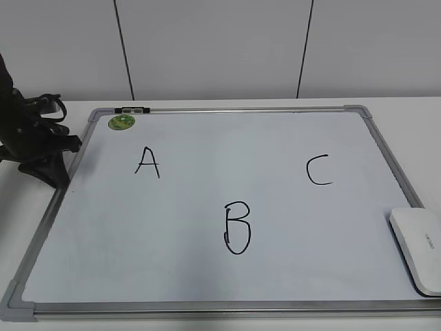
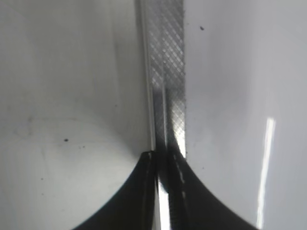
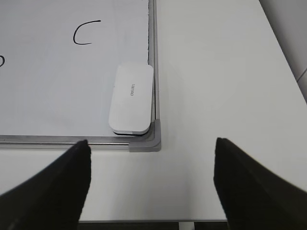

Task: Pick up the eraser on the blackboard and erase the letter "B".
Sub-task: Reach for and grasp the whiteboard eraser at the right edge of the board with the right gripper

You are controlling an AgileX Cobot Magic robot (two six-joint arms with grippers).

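A large white dry-erase blackboard (image 1: 207,207) with a silver aluminium frame and grey plastic corners is laid flat on the white desk (image 3: 216,72). Three black hand-drawn letters are seen on it: the letter "A" (image 1: 147,162) toward the far left, the letter "C" (image 1: 318,170) toward the far right, and the larger letter "B" (image 1: 237,228) nearer the front, between the two. A round green sticker (image 1: 121,122) is fixed in the far left corner. The flat white plastic eraser (image 1: 419,249), a rounded rectangle with small grey print and a dark underside, is lain on the board in the near right corner, its long edge just beside the frame, well apart from the "B". In the right wrist view the right gripper (image 3: 151,187) is held above the bare desk in front of that corner, its black jaws spread wide with nothing between them. The left gripper (image 2: 165,191) is placed at the board's left edge; in the left wrist view its dark jaws appear brought together over the frame rail, nothing being seen held.
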